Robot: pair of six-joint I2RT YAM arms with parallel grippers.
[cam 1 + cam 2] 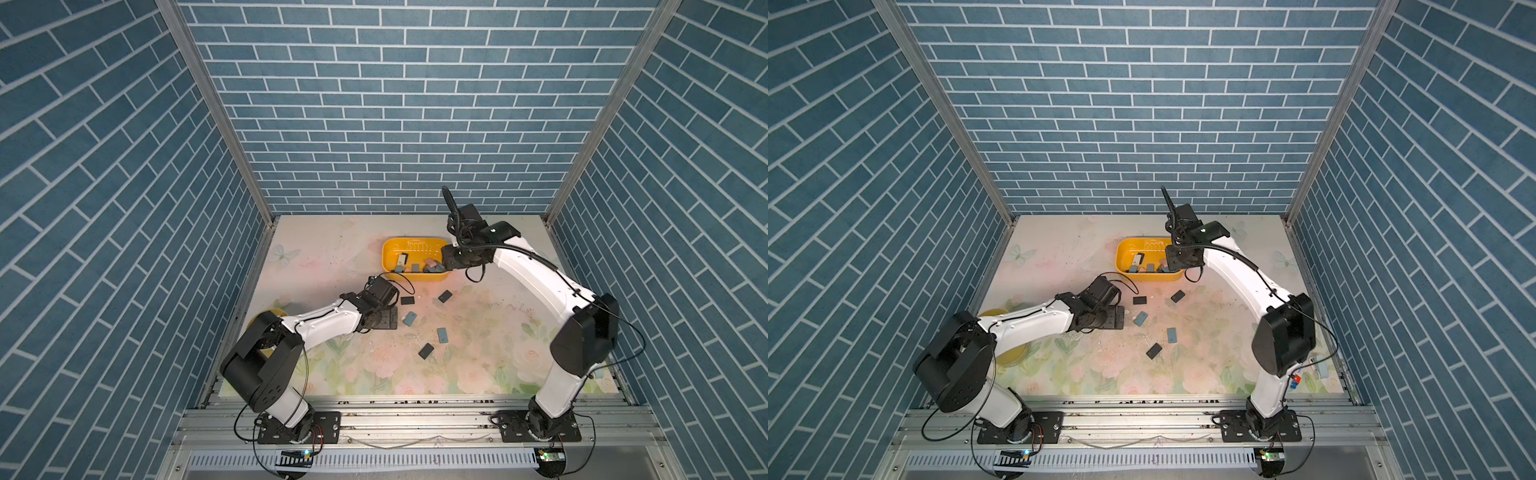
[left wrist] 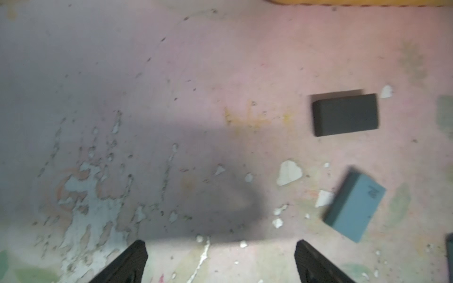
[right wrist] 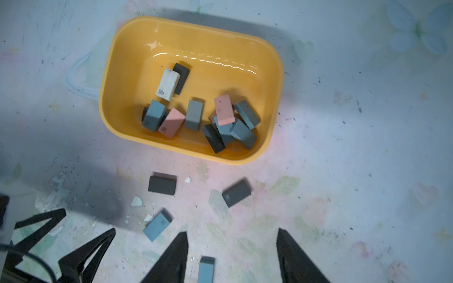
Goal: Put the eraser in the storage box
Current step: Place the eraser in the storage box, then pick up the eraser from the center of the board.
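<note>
Claw state: gaping wide, empty at left claw [image 2: 220, 242]; standing partly open, empty at right claw [image 3: 232, 231] by storage box [image 3: 122, 80]. Lying flat on bench [image 2: 171, 73] beside left claw, outside box: blue eraser [image 2: 354, 207]. Looking light, rubbery, grippy; favouring pinching across narrow sides. Showing small blue-grey block, dark print.

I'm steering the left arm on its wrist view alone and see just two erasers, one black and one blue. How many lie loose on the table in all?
Observer: Five between the arms: three black erasers and two blue erasers.
Operator: Where's the right arm?
Observer: The right arm reaches to the yellow box, at the end nearer its base; its jaws stand open and empty.
Operator: Anything in the box?
Observer: A pile of erasers, among them one white eraser and two pink erasers.
</note>
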